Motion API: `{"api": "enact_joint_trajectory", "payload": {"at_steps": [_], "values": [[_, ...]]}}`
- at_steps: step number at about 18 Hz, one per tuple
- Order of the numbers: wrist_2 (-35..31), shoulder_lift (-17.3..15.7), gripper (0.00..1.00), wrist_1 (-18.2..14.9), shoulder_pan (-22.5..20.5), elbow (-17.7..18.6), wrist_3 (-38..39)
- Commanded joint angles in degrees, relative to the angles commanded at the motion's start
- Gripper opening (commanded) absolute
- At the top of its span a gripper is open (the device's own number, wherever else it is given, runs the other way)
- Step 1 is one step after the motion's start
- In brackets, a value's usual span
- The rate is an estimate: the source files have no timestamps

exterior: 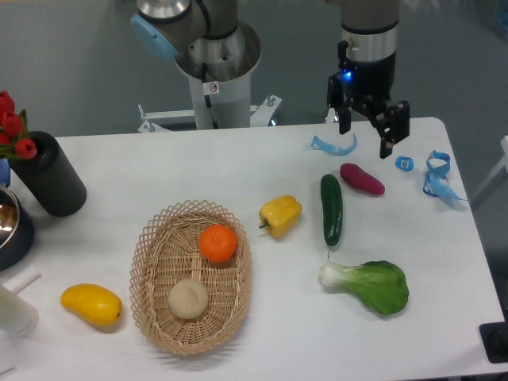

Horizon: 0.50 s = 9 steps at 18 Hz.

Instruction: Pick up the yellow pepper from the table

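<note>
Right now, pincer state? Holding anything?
Pincer: open, holding nothing, hanging above the far right part of the table. The yellow pepper lies untouched on the table.

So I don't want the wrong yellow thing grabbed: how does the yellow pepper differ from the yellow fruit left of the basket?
The yellow pepper is blocky and lobed with a short stem; the yellow fruit is a smooth oval without one. The pepper lies right of the basket, near the cucumber; the fruit lies at the table's front left. Both are yellow, on the table.
</note>
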<state>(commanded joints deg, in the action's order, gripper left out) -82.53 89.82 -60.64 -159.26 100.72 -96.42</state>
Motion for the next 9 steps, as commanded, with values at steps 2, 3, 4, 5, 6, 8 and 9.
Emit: {"api": "enact_joint_trajectory", "payload": {"at_steps": [2,3,4,5,6,8,9], "values": [[0.0,0.0,1.00,0.0,0.0,0.1,-0.1],[0.1,0.0,1.00,0.1,0.0,0.3,-0.3],[0.1,0.0,1.00,0.1,0.0,0.4,-0.3],[0.0,0.0,1.00,0.3,0.1,0.6,0.0],[0.1,0.3,1.00,1.0,0.1,0.8,0.0],[0.1,0.3,1.00,1.9,0.2,1.1,0.2],[0.2,0.3,1.00,2.4,0.2,1.9,0.3]]}}
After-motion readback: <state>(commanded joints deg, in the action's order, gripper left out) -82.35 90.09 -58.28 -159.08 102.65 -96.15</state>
